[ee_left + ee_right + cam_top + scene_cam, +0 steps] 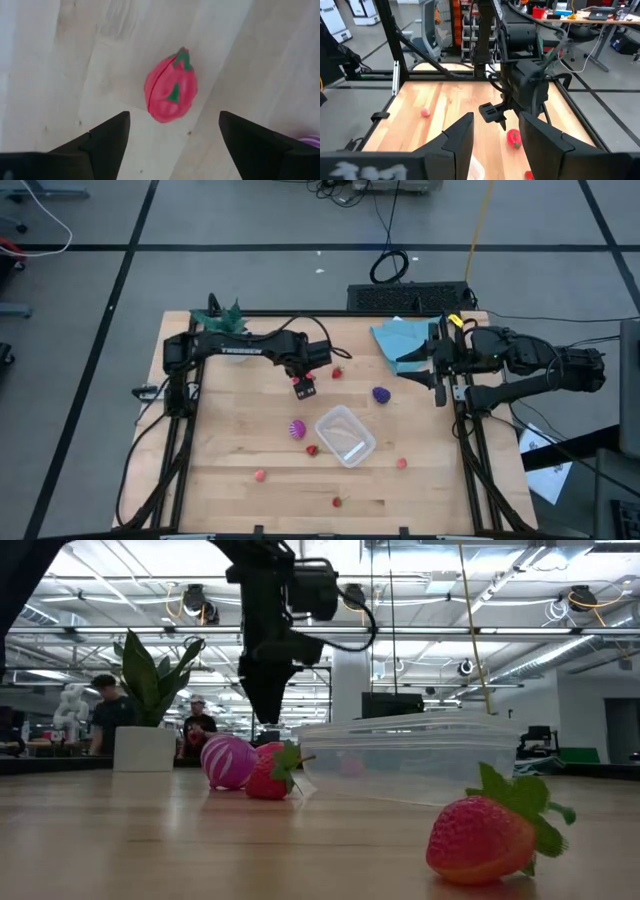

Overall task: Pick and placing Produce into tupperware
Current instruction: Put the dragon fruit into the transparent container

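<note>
Left gripper (306,389) hangs over the middle of the table (230,480) with its fingers (102,142) spread wide and nothing between them. Directly under it, in the left wrist view, a larger red piece (171,92) with a green stem lies on the wood, framed by the gap between the two fingers and touching neither.

Just past the gripper, toward the front of the table, sits the clear tupperware (346,435), turned at an angle; no produce can be made out inside it in the high view. A magenta striped fruit (297,429) lies just beside the tub on its left, and a small red berry (312,450) rests close to the tub's near-left corner. In the low view these two sit side by side, to the left of the tub.

A dark purple fruit (381,394) lies apart from the tub on its far right side. Other small pieces are scattered: a red berry (337,373) near the left arm's wrist, a pink berry (260,475) at front left, a strawberry (337,501) at the front edge, and another pink one (402,464) to the tub's right.

The right gripper (438,385) waits at the right edge of the table beside a blue cloth (402,340), its fingers partly apart and empty. A green potted plant (222,318) stands at the far left corner.
</note>
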